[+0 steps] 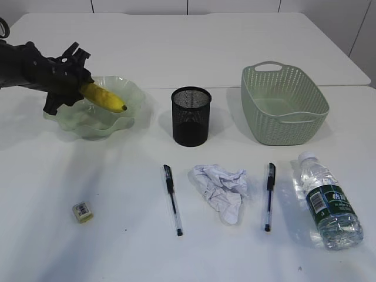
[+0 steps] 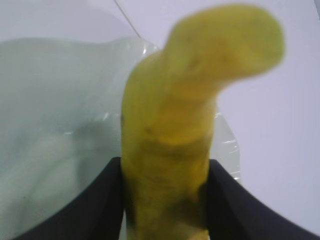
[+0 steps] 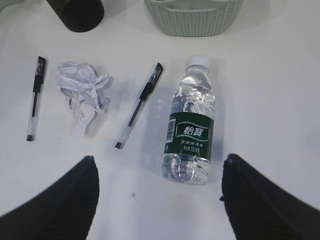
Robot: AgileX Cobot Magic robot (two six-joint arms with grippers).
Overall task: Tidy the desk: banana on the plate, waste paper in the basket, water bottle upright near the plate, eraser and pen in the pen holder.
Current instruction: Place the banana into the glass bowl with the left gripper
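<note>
My left gripper (image 1: 75, 87) is shut on the yellow banana (image 1: 104, 97) and holds it over the wavy green glass plate (image 1: 126, 88); the left wrist view shows the banana (image 2: 170, 140) between the jaws above the plate (image 2: 55, 110). On the table lie the crumpled paper (image 1: 220, 187), two black pens (image 1: 173, 198) (image 1: 269, 195), a small eraser (image 1: 83, 211) and the water bottle (image 1: 328, 200) on its side. The black mesh pen holder (image 1: 191, 116) and green basket (image 1: 283, 103) stand behind. My right gripper (image 3: 159, 192) is open above the table, near the bottle's (image 3: 191, 134) base.
The right wrist view also shows the paper (image 3: 82, 92), both pens (image 3: 35, 97) (image 3: 139, 105), the basket's edge (image 3: 195, 20) and the pen holder's base (image 3: 77, 12). A second white table (image 1: 176, 41) stands behind.
</note>
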